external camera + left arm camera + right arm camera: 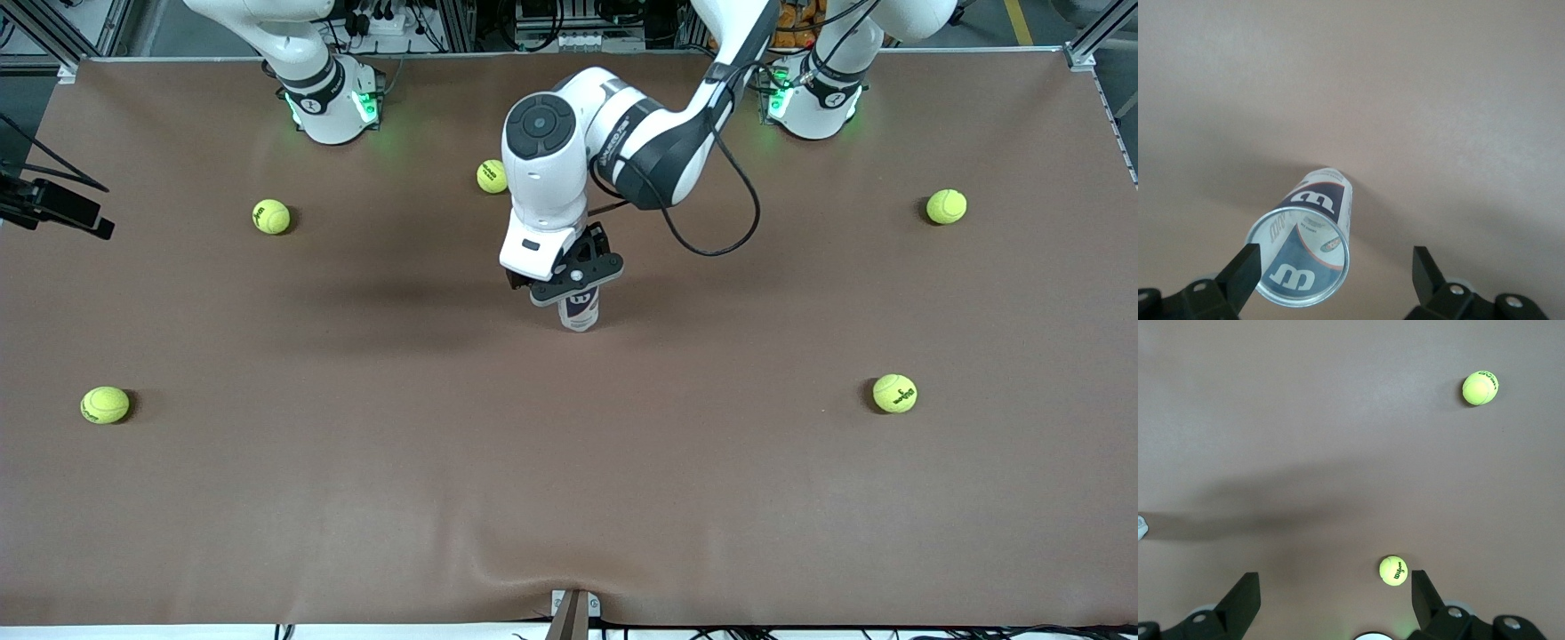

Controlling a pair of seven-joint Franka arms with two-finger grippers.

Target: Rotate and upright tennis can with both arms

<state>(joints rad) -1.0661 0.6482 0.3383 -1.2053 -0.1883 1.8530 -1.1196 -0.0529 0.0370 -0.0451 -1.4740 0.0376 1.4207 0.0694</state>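
The tennis can [580, 313] stands upright on the brown table, near its middle. In the left wrist view I look down onto its closed silver-rimmed lid, with the white and dark-blue label [1313, 200] below. My left gripper [576, 283] hangs just above the can's top. Its jaws [1335, 263] are wide open. One finger [1241, 267] is right beside the rim, the other stands well clear. My right arm waits, held high at the table's side. Its gripper [1335, 587] is open and empty above bare table, at the left edge of the front view.
Several yellow-green tennis balls lie scattered on the table: one [492, 176] close by the left arm's wrist, others [271, 216] [946, 206] [894, 393] [105, 404] farther out. Two balls [1393, 571] [1480, 388] show under the right gripper. A black camera mount [53, 206] sits at the right arm's end.
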